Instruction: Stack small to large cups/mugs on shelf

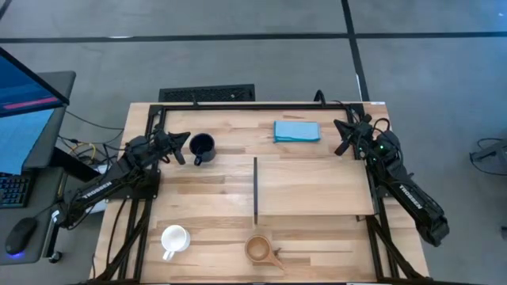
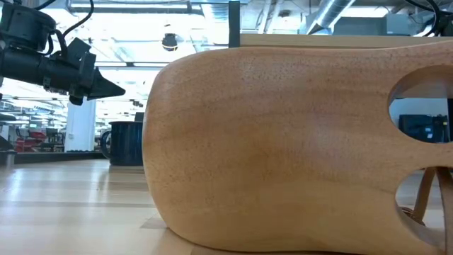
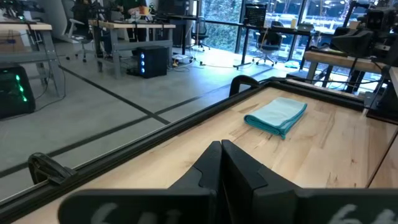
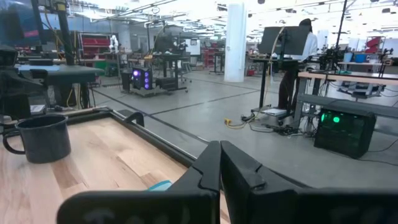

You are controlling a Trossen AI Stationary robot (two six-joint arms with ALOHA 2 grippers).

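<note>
The glossy black mug stands upright on the table at the far left; it also shows in the low view and the right wrist view. The white mug stands near the front left. The tan wooden cup stands at the front middle, its pointed handle toward the right, and fills the low view. The pale-wood shelf lies flat with its black strip on its left edge. My left gripper is shut, just left of the black mug, above the table. My right gripper is shut near the blue cloth.
A folded blue cloth lies at the far side, between the grippers; it also shows in the left wrist view. A black frame rail runs along the table's far edge. A person stands at a desk far off in the room.
</note>
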